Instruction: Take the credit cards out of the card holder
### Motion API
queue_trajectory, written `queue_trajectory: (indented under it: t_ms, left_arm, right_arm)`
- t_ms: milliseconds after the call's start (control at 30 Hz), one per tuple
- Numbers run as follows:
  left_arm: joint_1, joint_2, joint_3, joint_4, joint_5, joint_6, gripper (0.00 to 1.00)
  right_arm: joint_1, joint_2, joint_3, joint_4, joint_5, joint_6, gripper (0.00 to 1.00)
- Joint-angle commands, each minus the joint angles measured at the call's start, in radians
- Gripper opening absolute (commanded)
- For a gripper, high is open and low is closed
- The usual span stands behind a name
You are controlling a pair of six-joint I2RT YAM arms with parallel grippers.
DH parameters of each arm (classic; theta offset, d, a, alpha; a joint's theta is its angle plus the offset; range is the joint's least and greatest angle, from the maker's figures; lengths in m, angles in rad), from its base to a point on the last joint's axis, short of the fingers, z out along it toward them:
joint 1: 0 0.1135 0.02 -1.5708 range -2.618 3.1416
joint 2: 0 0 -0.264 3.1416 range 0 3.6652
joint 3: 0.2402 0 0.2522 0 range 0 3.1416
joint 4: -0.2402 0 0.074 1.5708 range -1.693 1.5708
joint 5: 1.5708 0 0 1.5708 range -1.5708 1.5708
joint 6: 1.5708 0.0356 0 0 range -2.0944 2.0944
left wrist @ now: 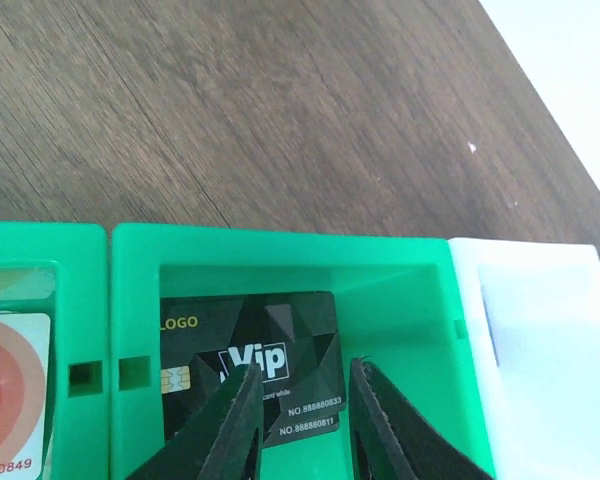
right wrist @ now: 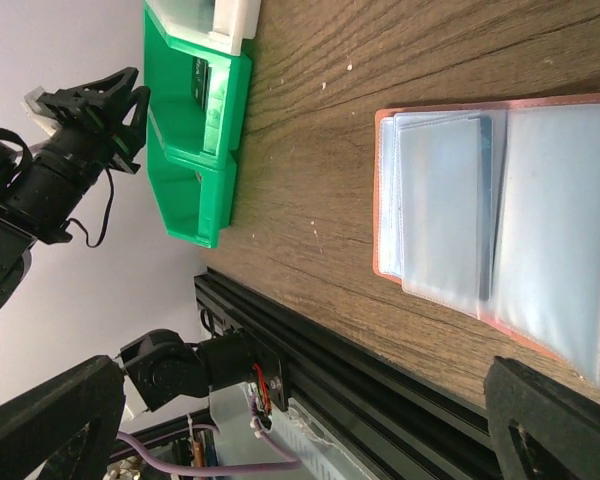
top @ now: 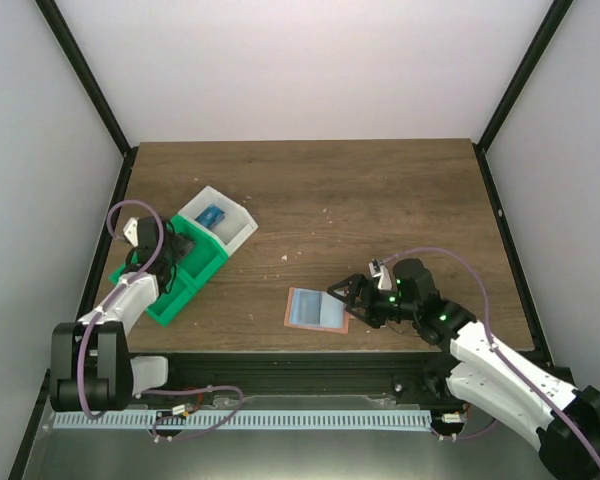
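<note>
The card holder (top: 317, 310) lies open and flat near the table's front edge, with light blue panels and salmon edging. In the right wrist view (right wrist: 500, 210) its pockets look pale and I see no card plainly in them. My right gripper (top: 348, 300) is wide open and empty at the holder's right edge (right wrist: 302, 368). My left gripper (left wrist: 302, 372) is open over a green tray compartment holding two stacked dark cards (left wrist: 250, 365). It grips nothing. A red and white card (left wrist: 10, 390) lies in the neighbouring compartment. A blue card (top: 212, 215) lies in the white tray.
The green tray (top: 165, 290) and the white tray (top: 238, 222) stand together at the left of the table. The black rail (top: 310, 365) runs along the front edge, just below the holder. Walls enclose the table at the back and sides.
</note>
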Motion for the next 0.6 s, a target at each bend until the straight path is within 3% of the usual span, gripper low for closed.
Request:
queue_trajectory:
  t_ms: [0, 133, 267, 400, 567]
  left_arm:
    - [0.004, -0.056, 0.036, -0.03, -0.031, 0.023, 0.34]
    - [0.004, -0.107, 0.073, -0.063, 0.013, 0.083, 0.58]
    - [0.002, -0.163, 0.129, -0.142, 0.1, 0.132, 0.99]
    - [0.002, -0.211, 0.195, -0.243, 0.204, 0.166, 1.0]
    - [-0.001, -0.231, 0.227, -0.308, 0.5, 0.284, 1.0]
  right_arm:
    - [-0.005, -0.035, 0.042, -0.035, 0.038, 0.001, 1.0]
    - [-0.005, -0.031, 0.048, -0.048, 0.05, -0.007, 1.0]
    - [-0.005, -0.01, 0.059, -0.081, 0.071, -0.032, 1.0]
    - [-0.005, 0.012, 0.063, -0.088, 0.07, -0.079, 1.0]
    - [-0.004, 0.039, 0.066, -0.067, 0.076, -0.128, 0.94]
